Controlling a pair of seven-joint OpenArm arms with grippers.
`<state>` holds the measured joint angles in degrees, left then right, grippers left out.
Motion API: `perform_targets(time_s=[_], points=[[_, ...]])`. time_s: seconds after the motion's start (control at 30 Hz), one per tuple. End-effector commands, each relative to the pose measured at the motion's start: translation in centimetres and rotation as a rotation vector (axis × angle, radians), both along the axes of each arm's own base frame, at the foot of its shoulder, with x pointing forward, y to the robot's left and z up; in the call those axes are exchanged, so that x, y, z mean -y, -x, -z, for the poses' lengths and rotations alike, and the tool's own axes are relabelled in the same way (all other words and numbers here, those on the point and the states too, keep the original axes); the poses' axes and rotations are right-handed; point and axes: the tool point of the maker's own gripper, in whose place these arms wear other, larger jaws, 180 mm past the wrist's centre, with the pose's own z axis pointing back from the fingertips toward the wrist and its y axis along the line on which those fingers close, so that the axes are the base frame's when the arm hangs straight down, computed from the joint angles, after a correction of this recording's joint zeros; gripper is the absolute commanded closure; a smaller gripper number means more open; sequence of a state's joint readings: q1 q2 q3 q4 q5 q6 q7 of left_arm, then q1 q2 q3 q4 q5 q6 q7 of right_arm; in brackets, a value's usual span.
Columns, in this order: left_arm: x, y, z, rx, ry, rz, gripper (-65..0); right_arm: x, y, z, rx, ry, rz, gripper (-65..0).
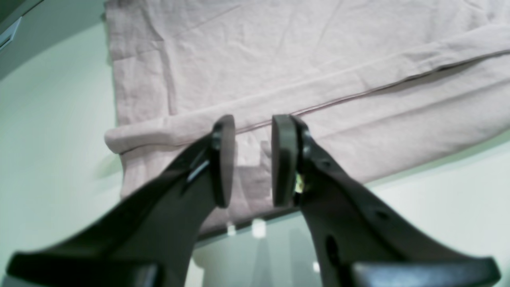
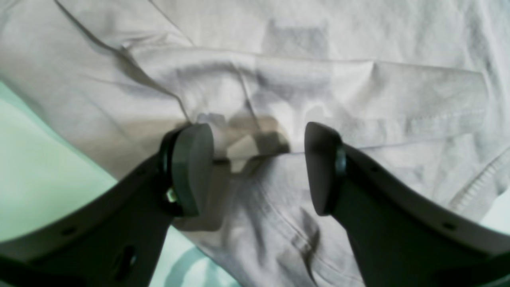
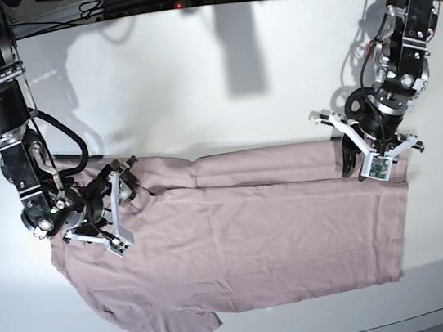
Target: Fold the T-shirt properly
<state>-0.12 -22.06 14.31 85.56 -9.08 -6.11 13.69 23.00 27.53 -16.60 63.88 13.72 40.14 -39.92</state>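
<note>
On the white table (image 3: 217,76), creased pink T-shirt (image 3: 249,245), far edge folded.

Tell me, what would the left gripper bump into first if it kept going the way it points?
Probably the T-shirt. The left gripper points its open jaws at the folded-over edge of the cloth, though how far off it hangs is unclear.

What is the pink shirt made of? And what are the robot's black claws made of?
The T-shirt looks like thin, soft cloth, probably cotton knit: it wrinkles, folds over itself, and has stitched hems. Its finish is matte, with no shine. The left claw and right claw look like hard, matte black plastic with small screws, though the flat pads could be rubbery; that is hard to tell.
</note>
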Motion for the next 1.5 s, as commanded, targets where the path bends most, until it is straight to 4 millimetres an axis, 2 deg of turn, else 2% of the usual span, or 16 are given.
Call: perform_targets(time_s=[0.0, 0.1, 0.23, 0.4, 0.7, 0.83, 1.07, 1.13, 1.27, 1.4, 1.47], points=[[-0.2, -0.9, -1.7, 0.062, 0.004, -0.001, -15.9, 0.3, -1.6, -2.0, 0.058, -0.007, 0.003, -36.5], [-0.2, -1.0, -1.7, 0.062, 0.004, -0.001, -15.9, 0.1, -1.4, -1.8, 0.043, -0.017, 0.008, -36.5], [-0.2, -0.9, -1.7, 0.061, 0.003, -0.001, -15.9, -1.4, -0.7, -1.9, -0.01, -0.111, 0.025, -36.5], [-0.2, -1.0, -1.7, 0.062, 0.004, -0.001, -15.9, -0.4, -0.3, -0.9, -0.021, 0.003, -0.009, -36.5], [-0.2, -0.9, -1.7, 0.061, 0.004, -0.001, -15.9, -2.1, -0.2, 0.7, 0.032, 0.158, -0.18, -36.4], [-0.2, -0.9, -1.7, 0.061, 0.004, -0.001, -15.9, -2.1, -1.1, 0.1, 0.055, 0.189, -0.191, -36.4], [-0.2, -0.9, -1.7, 0.061, 0.003, -0.001, -15.9, -1.8, -3.6, -2.3, 0.135, 0.225, -0.202, -36.4], [-0.2, -0.9, -1.7, 0.061, 0.003, -0.001, -15.9, -1.8, -3.7, -2.4, 0.138, 0.226, -0.201, -32.8], [-0.2, -0.9, -1.7, 0.061, 0.004, -0.001, -15.9, -1.8, -3.6, -2.3, 0.135, 0.225, -0.202, -18.5], [-0.2, -0.9, -1.7, 0.061, 0.003, -0.001, -15.9, -1.8, -3.6, -2.3, 0.135, 0.225, -0.202, -11.9], [-0.2, -0.9, -1.7, 0.061, 0.003, -0.001, -15.9, -1.8, -3.6, -2.3, 0.136, 0.224, -0.202, -4.7]])
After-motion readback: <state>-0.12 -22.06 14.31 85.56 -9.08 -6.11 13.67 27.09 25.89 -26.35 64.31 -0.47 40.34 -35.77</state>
